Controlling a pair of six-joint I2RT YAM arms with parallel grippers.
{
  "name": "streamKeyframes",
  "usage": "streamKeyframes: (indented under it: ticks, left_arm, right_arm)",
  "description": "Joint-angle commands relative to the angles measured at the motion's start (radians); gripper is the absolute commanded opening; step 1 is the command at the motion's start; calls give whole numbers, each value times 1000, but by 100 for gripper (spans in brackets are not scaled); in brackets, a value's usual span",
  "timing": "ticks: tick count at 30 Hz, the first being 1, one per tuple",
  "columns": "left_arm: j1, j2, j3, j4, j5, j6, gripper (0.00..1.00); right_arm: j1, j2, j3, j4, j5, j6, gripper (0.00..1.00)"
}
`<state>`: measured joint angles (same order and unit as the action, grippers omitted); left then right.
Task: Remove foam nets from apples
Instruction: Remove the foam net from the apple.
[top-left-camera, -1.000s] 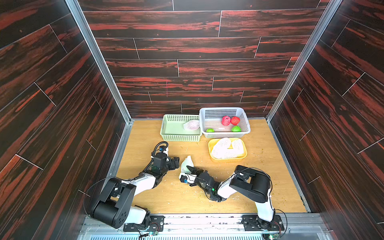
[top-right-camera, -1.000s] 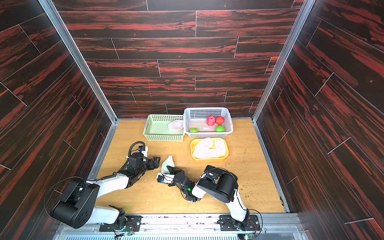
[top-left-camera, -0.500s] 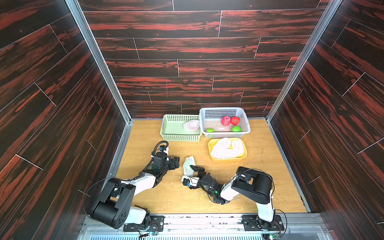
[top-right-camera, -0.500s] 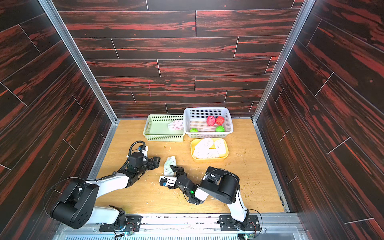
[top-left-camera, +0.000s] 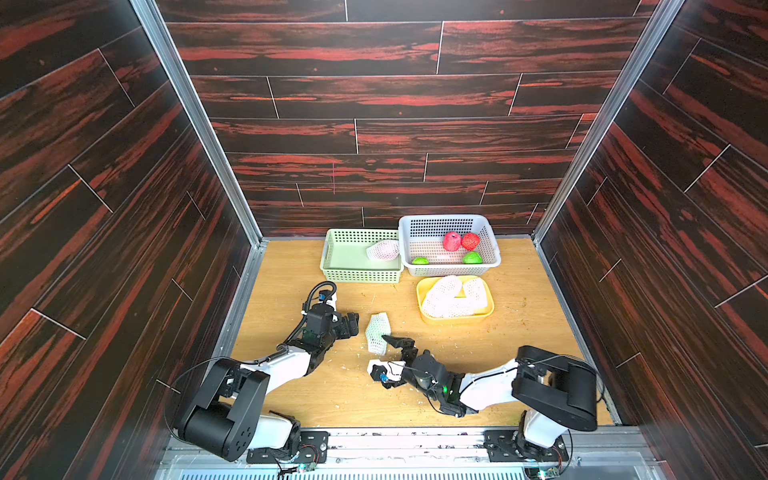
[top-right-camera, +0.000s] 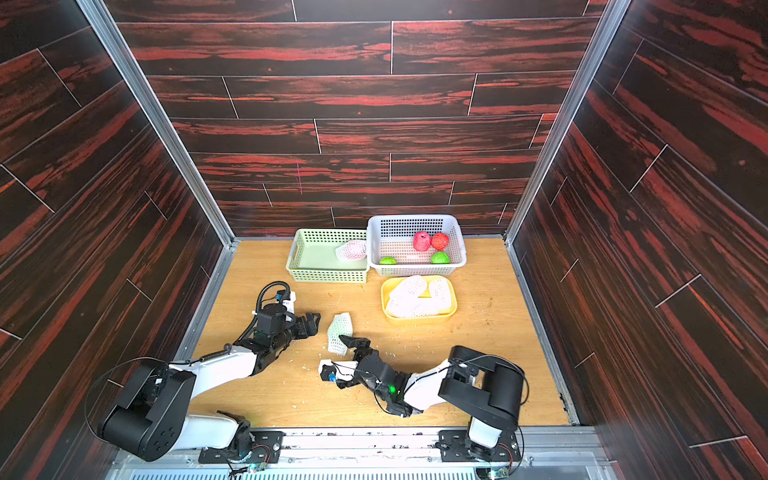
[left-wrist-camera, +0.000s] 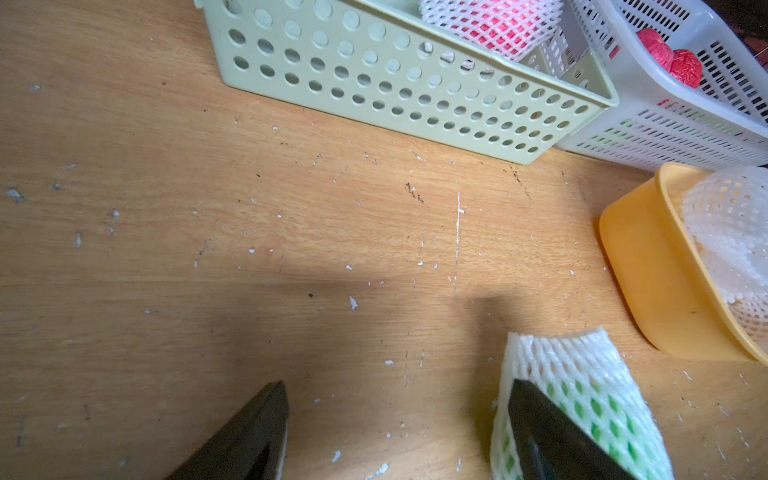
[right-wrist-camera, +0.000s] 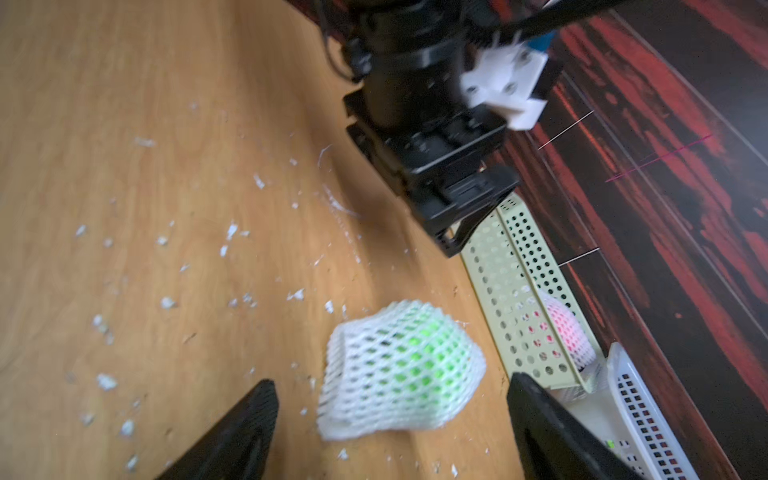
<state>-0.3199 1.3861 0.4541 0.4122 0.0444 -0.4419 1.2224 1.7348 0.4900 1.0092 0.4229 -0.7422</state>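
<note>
A green apple in its white foam net (top-left-camera: 377, 332) (top-right-camera: 340, 332) lies on the wooden table between my two arms. My right gripper (top-left-camera: 399, 348) (right-wrist-camera: 390, 436) is open just short of the net's near end, and the netted apple (right-wrist-camera: 399, 370) lies ahead of its spread fingers, untouched. To the net's left my left gripper (top-left-camera: 354, 326) (left-wrist-camera: 399, 432) is open and empty, with the net (left-wrist-camera: 582, 399) just outside one finger. A netted red apple (top-left-camera: 383, 250) lies in the green basket (top-left-camera: 361, 274). Bare red apples (top-left-camera: 452, 241) and green apples (top-left-camera: 472, 257) are in the white basket (top-left-camera: 449, 270).
A yellow tray (top-left-camera: 455, 319) holding several empty foam nets (top-left-camera: 453, 297) stands in front of the white basket, right of the netted apple. White foam crumbs litter the table around the grippers. Dark wood walls close in on three sides.
My right gripper has opened, let go of the net and drawn back a little toward the near edge. The netted apple stays on the table. The left arm has not moved.
</note>
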Motion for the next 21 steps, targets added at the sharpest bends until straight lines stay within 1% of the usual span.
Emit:
streamKeyframes:
  ticks: [1,5,7,10,16,21]
  left_arm:
    - [5,4,18,3,3,-2,88]
    - [6,-1,12,4,3,-2,88]
    - [5,-6,11,-5,-2,2,88]
    - [5,-8,8,-7,-6,5,88]
    - [5,5,8,-6,-4,9,88]
    - [6,10,8,-5,4,8,88]
  right_arm:
    - [14,81,6,98,28,-40,91]
    - [13,159,42,176,28,-75,91]
    - [10,207,50,255,37,-92,91]
    - [2,257,79,279,48,-87,89]
    - [-29,341,129,348,89,-79,82]
    - [-50,428,174,429,143,-106,75]
